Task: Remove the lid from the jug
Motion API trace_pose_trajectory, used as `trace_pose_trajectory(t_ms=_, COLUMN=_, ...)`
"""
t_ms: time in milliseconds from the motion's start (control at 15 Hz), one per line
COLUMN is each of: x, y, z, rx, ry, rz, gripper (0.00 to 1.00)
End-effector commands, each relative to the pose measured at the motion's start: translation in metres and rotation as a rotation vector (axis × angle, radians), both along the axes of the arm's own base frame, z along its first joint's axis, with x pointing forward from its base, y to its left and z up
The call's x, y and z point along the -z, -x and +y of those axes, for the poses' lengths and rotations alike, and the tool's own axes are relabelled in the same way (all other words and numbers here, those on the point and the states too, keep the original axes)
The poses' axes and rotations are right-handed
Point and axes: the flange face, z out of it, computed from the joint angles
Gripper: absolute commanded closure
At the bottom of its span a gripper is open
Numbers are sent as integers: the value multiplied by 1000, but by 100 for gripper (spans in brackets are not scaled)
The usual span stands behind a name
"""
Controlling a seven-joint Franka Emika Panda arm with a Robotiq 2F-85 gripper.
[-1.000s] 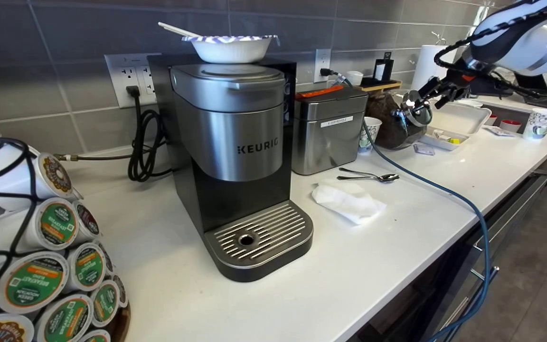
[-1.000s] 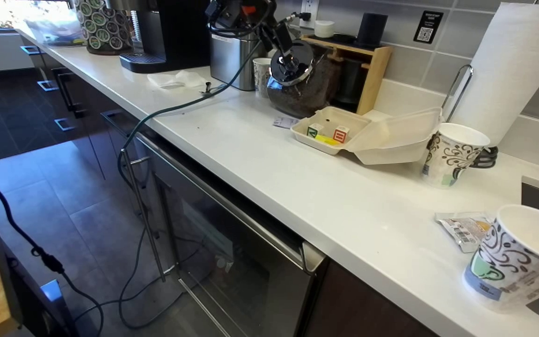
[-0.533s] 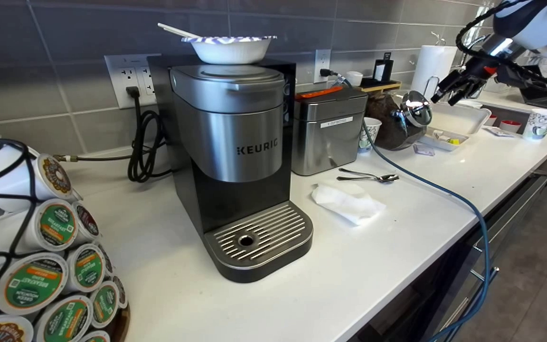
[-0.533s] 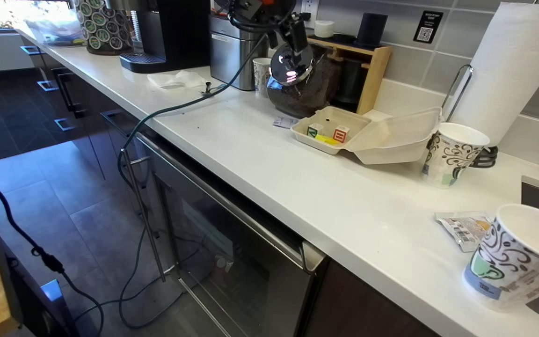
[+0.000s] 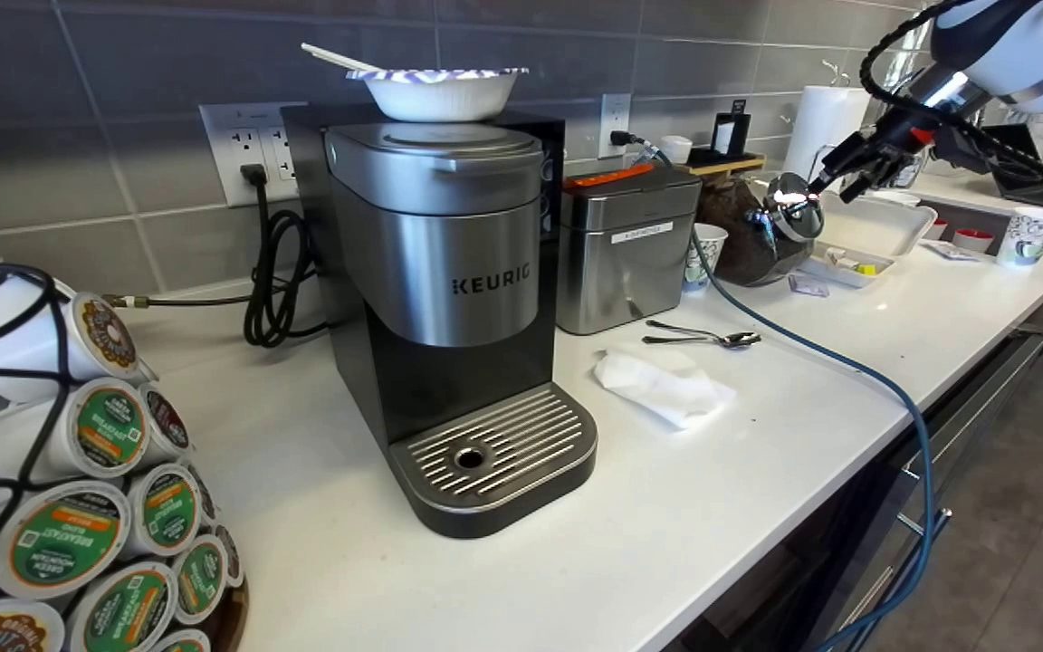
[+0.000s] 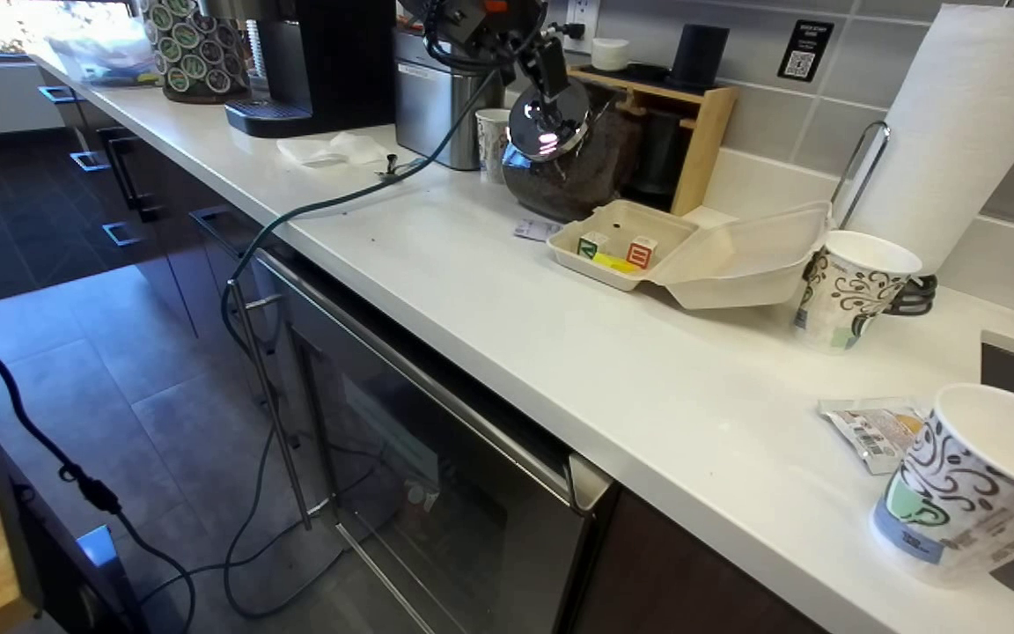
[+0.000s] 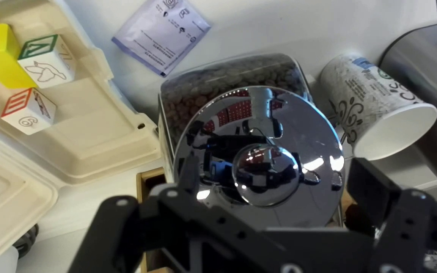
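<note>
Silver, the lid [image 7: 263, 165] sat on the jug [image 7: 237, 77]. The gripper [image 7: 275, 167] had come closer, fingers [image 7: 374, 185] apart at the lower left and lower right in the wrist view, maybe to grab

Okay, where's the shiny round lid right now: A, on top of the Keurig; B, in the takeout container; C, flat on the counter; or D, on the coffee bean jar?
D: the wrist view shows the chrome lid capping the coffee bean jar.
</note>
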Motion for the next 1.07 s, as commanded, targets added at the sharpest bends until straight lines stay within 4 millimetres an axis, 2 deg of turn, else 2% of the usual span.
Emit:
trace_pose_trajectory(t_ms=0, x=5, y=-4, z=14, rx=46, ry=27, rz=-46, gripper=0)
trace_pose_trajectory(t_ms=200, x=6, y=-7, z=19, rx=61, ry=40, rz=-60, gripper=0)
trace_pose_trajectory(t_ms=267, x=8, y=-6, z=20, rx=65, ry=44, rz=-59, gripper=7)
trace_pose_trajectory(t_ms=467, x=14, y=-6, z=16, rx=83, ry=46, rz=-52, gripper=7)
trace_pose_trajectory(t_ms=733, x=19, y=-9, z=15, rx=110, ry=29, rz=-55, gripper=17)
trace_pose_trajectory(t_ms=867, x=20, y=-11, z=15, rx=122, ry=31, rz=-60, gripper=34)
trace_pose_trajectory(t_ms=933, x=21, y=-12, z=16, rx=127, ry=33, rz=-63, gripper=51)
trace_pose_trajectory(t_ms=1000, x=22, y=-12, z=16, rx=132, ry=34, rz=-65, gripper=58)
